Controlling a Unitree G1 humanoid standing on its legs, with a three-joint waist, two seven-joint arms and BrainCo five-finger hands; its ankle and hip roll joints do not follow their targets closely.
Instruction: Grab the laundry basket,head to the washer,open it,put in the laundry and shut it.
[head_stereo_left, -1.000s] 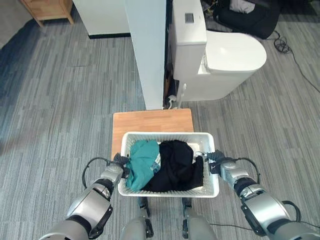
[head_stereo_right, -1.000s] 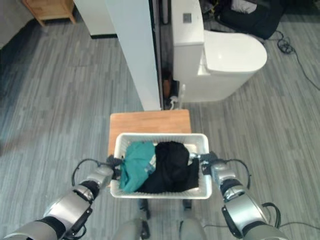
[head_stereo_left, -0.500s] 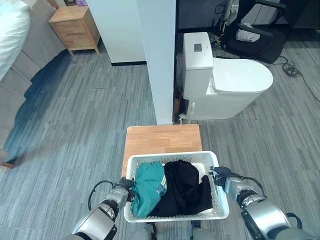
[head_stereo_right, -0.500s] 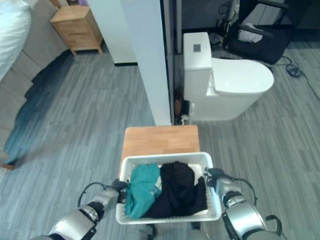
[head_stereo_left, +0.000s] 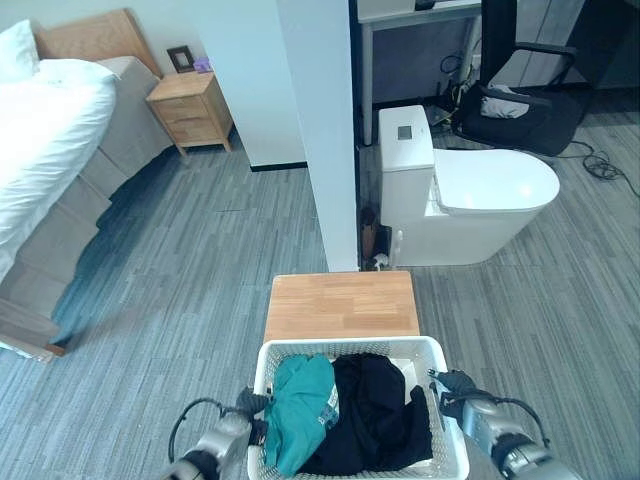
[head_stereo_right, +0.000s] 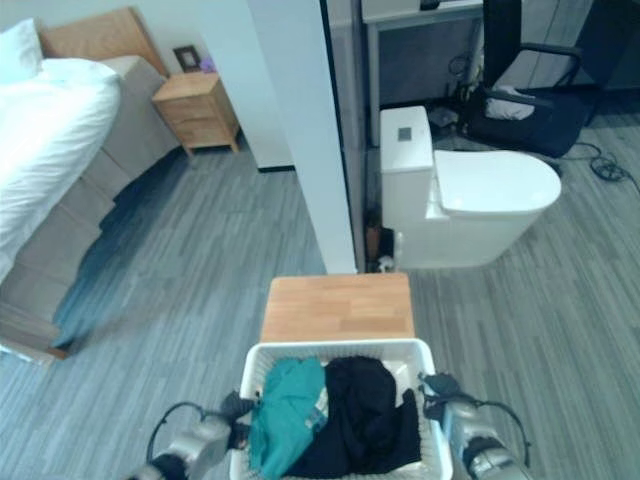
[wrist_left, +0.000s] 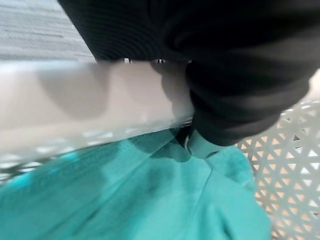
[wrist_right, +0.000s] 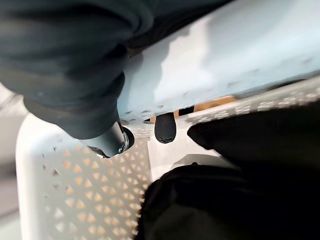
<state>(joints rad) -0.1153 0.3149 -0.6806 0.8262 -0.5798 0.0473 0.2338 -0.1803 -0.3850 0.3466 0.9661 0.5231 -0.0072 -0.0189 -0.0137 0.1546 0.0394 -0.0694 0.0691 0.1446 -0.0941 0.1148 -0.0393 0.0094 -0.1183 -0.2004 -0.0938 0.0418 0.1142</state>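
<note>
Laundry basket (head_stereo_left: 358, 350) at my 12 o'clock, over the wooden desk (head_stereo_left: 342, 306); left hand (head_stereo_left: 232, 432) and right hand (head_stereo_left: 467, 408) curl round its side rims. Carry step: next, find the washer.

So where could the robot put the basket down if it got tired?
The wooden table top just ahead of the laundry basket is bare. The grey floor between the bed and the white pillar is wide open too. Past the pillar it is crowded: toilet, then a black chair.
</note>
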